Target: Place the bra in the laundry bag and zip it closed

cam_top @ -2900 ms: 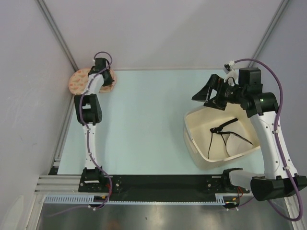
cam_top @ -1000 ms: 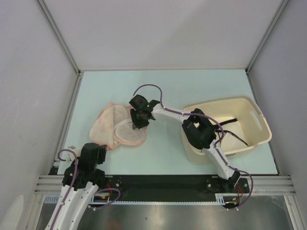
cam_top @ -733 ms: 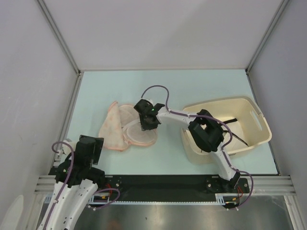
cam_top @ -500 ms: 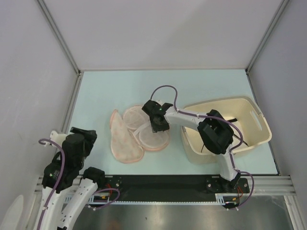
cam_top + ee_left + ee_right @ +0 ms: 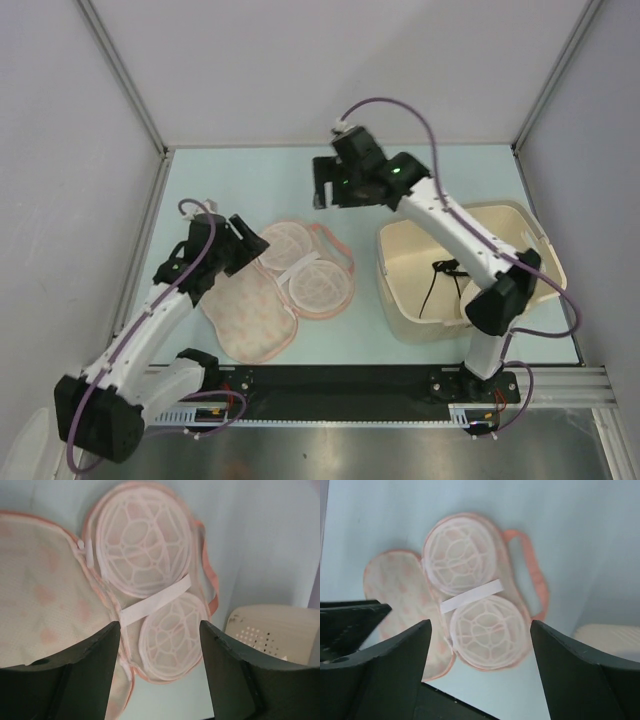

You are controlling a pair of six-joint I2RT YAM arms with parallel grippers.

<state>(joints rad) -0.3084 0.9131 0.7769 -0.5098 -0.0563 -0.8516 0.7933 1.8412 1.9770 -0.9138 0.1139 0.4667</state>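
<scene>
Peach-pink fabric with small orange-red marks makes up the laundry bag (image 5: 262,310), which lies unzipped and spread flat on the pale blue-green surface (image 5: 250,190), left of the cream plastic basket (image 5: 400,310). Its peanut-shaped flap is folded out towards the near left. The other half shows two round domes of white mesh over a pale ribbed frame, joined by a flat white strap (image 5: 472,596), with a thin peach loop (image 5: 532,575) curving off the side nearer the basket. The bra (image 5: 447,272) sits inside the basket, well apart from the bag, its thin black straps showing against the cream wall. The left claw (image 5: 240,250) hovers over the bag's flap edge, its dark fingers spread wide with nothing between them. The right claw (image 5: 325,188) hangs above the far part of the surface, equally wide and empty. Half a second earlier the right claw was down on the domes and the left arm was folded back at the near-left corner; the bag has since shifted slightly.
</scene>
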